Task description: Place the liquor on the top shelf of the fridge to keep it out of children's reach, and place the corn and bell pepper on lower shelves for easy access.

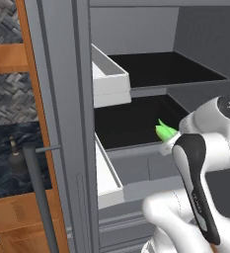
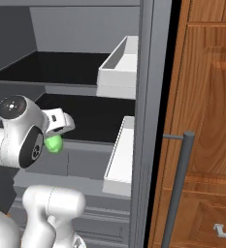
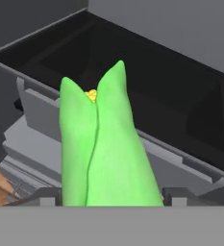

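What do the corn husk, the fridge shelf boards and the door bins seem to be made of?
The corn: a leafy husk, matte bright green, with folded leaf seams and yellow kernels at the tip. The lower shelf board: flat matte black, perhaps plastic or dark glass; the look leaves it open. The door bin: smooth white, probably plastic, with thin walls.

A wall (image 1: 5, 94) of grey zigzag tiles stands behind a dark blue table (image 1: 0, 163). Brown wood drawers (image 1: 15, 225) sit below it. A tall wood cupboard (image 2: 206, 121) is brown too.
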